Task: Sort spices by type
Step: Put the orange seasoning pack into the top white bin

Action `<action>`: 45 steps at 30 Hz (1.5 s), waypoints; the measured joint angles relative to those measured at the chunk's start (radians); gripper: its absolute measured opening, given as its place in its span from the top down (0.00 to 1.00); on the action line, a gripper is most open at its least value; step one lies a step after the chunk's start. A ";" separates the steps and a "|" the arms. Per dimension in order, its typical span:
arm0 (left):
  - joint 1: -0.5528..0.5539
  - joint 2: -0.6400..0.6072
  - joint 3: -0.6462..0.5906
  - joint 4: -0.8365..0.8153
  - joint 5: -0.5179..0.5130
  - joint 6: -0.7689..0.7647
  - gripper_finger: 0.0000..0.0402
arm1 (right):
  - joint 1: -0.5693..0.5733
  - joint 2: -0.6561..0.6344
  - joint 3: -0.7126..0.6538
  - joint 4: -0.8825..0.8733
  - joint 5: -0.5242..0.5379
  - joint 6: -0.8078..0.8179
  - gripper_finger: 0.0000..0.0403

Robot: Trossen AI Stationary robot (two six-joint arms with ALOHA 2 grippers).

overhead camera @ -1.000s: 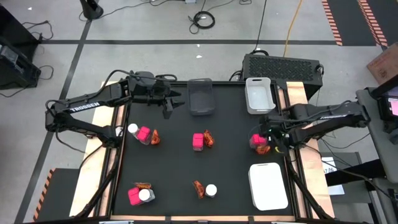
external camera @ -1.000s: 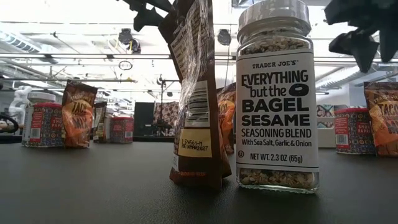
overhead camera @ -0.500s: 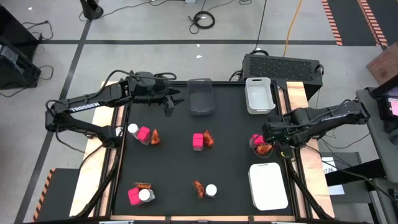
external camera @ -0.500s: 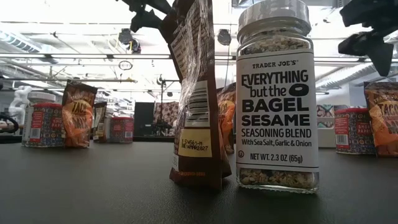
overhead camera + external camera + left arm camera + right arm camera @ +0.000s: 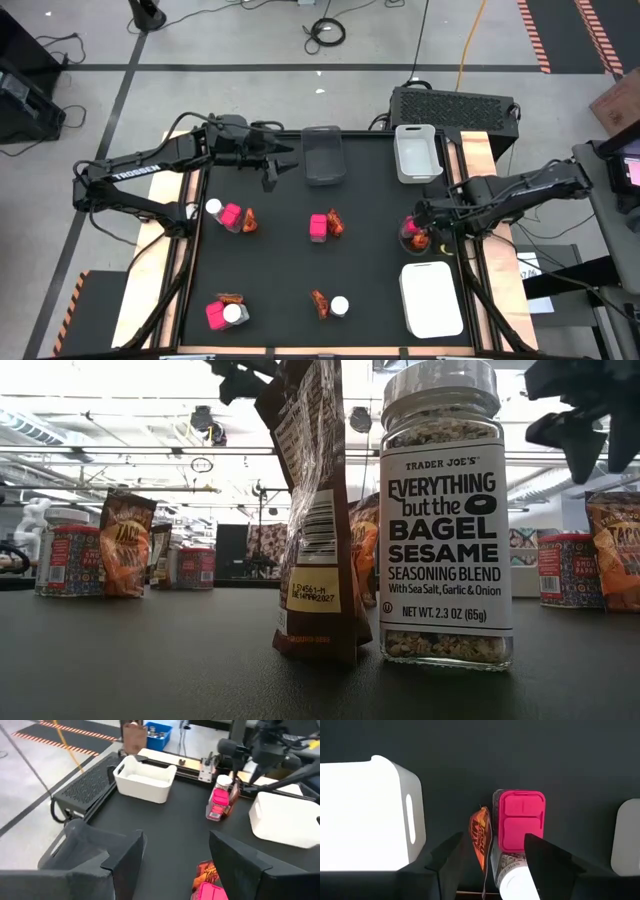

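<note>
At the table's right edge, the right gripper [image 5: 492, 865] hangs with its jaws apart and nothing between them, directly over a cluster of three spices: a pink pack [image 5: 522, 820], an orange-red sachet [image 5: 480, 835] touching its side, and a clear jar with a white lid [image 5: 520, 882] against the pack's end. This cluster sits between the two white bins, the far bin [image 5: 417, 153] and the near bin [image 5: 432, 298].

Over the far left part of the table, the left gripper [image 5: 277, 166] hovers with its jaws spread and empty, just beside the dark grey tray [image 5: 323, 155].

Four more groups lie on the black table [image 5: 280, 270]: pack, jar and sachet at left [image 5: 231, 216]; pack and sachet in the middle [image 5: 325, 226]; pack, jar and sachet near left [image 5: 226, 312]; sachet [image 5: 319, 302] and bagel-seasoning jar [image 5: 445, 510] near the front edge.
</note>
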 joint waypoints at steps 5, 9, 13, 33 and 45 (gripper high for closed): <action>0.000 0.000 0.000 0.024 0.002 0.052 0.43 | 0.000 0.029 0.000 0.001 0.029 0.024 0.50; -0.011 0.000 0.000 0.014 -0.028 0.108 0.43 | 0.002 0.053 0.000 -0.001 0.055 0.058 0.50; -0.043 0.000 0.000 0.013 -0.099 0.163 0.43 | 0.002 0.078 0.000 -0.012 0.071 0.066 0.50; -0.116 -0.049 0.001 -0.010 -0.102 0.034 0.43 | 0.026 0.098 -0.147 0.029 -0.087 0.083 0.64; -0.116 -0.145 0.000 0.002 -0.121 -0.092 0.43 | 0.016 0.098 -0.066 0.058 -0.035 0.112 0.98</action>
